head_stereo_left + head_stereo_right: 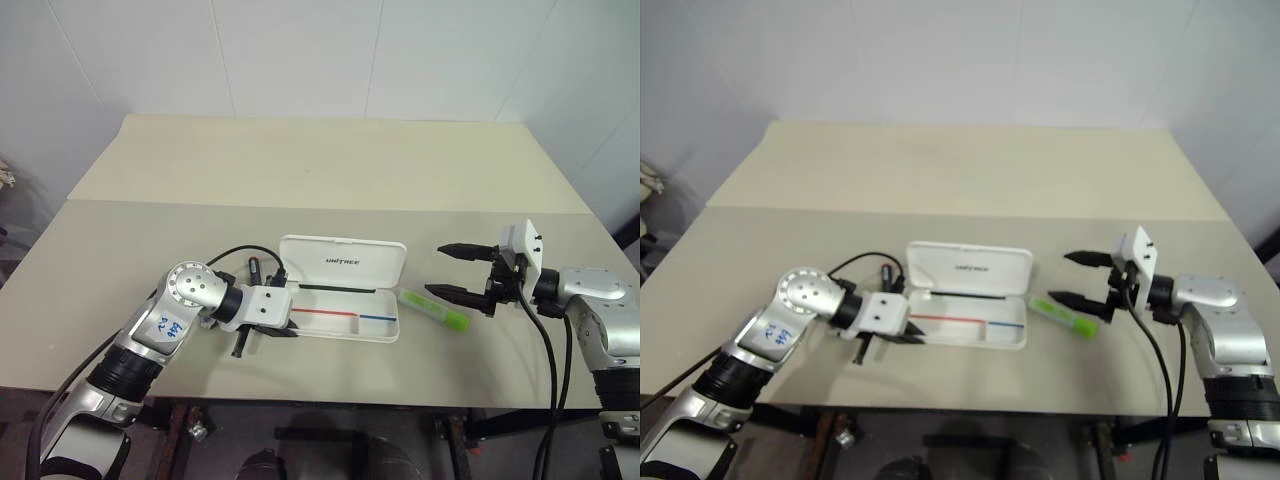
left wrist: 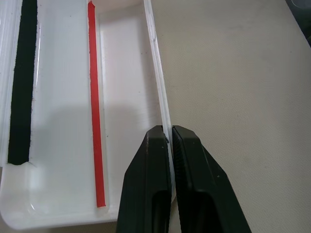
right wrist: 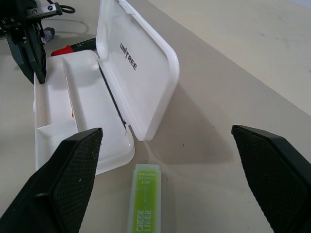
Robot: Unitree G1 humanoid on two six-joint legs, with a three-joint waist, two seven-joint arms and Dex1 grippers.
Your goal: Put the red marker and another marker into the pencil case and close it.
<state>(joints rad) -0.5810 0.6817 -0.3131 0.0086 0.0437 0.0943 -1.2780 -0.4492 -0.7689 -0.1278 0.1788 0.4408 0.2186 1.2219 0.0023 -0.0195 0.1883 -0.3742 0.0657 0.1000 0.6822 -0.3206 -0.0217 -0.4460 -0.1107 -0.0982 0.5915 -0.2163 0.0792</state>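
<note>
Head and wrist views of a tabletop packing task, with neither marker yet in the case. The pencil case (image 1: 340, 300) lies open near the table (image 1: 320, 160) front edge; the left gripper (image 1: 262, 332), at its 9 o'clock end, has its 2 fingers (image 2: 154, 184) pinched together on the tray's thin near wall, apparently steadying it. The right gripper (image 1: 452, 270) hangs with its jaws spread wide and empty, at 3 o'clock from the case and just above the green marker (image 1: 435, 310), which lies flat just beside the case's right end, pointing toward 4 o'clock. The red marker (image 3: 73, 47) lies on the table at about 10 o'clock of the case, close behind the left wrist. To do the step well, the right gripper should probably descend so its fingers straddle the green barrel near mid-length, close squarely, then lift clear of the tray rim while the left keeps the case from sliding. The case is white hard plastic with rounded corners, its lid raised at 12 o'clock bearing small dark "UNITREE" print; the tray shows 1 red and 1 blue stripe, a dark strip along the hinge side, and a short cross-wall.
</note>
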